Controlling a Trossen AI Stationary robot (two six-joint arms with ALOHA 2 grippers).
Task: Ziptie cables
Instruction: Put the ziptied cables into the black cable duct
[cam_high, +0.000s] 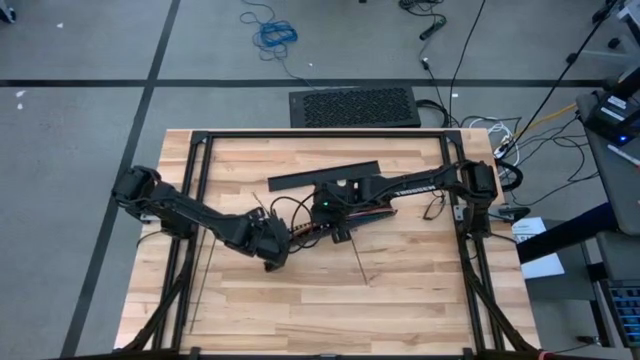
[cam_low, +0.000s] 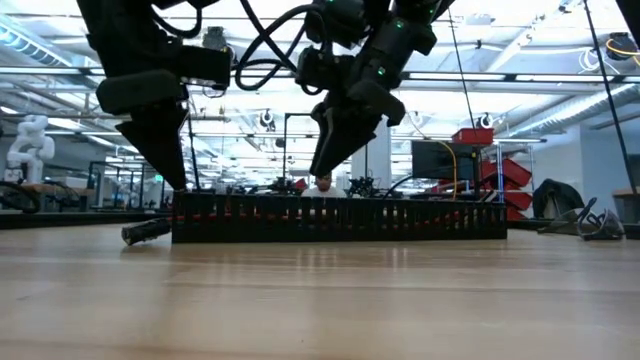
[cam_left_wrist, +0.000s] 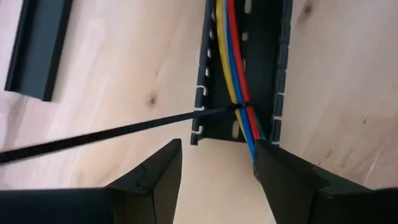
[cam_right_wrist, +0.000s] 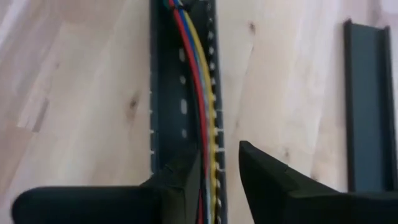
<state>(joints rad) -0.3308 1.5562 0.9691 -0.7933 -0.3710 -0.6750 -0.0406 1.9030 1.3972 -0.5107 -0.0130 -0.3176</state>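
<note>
The left gripper (cam_left_wrist: 217, 165) hangs just above the left end of the slotted channel (cam_left_wrist: 273, 74), near the middle of the wooden table (cam_high: 300, 300), and its two dark fingers (cam_left_wrist: 155, 177) stand apart with bare wood between them, so it is released and holds nothing. The left arm reaches in from the left edge of the table, bent at the elbow, with the wrist turned down toward the channel. The right gripper (cam_right_wrist: 217, 171) is over the same channel, more to the right, and its fingers stand on both sides of the cables (cam_right_wrist: 199, 93) with only a narrow gap; I cannot tell if they already press the wires or only stand around them. The right arm stretches from the right edge of the table toward the centre, almost straight, and in the low view its gripper points steeply down into the channel. The channel is a long black open tray with slotted walls, and the cables lie inside it along its length: yellow, blue and red wires close together, with a little green at the left end. A ziptie (cam_left_wrist: 124, 130) is looped around the cables near that left end, and its long thin tail passes over the top of the wall and sticks up into the air. A separate black cover strip (cam_high: 322, 175) lies on the table on the far side of the channel, apart from it.
</note>
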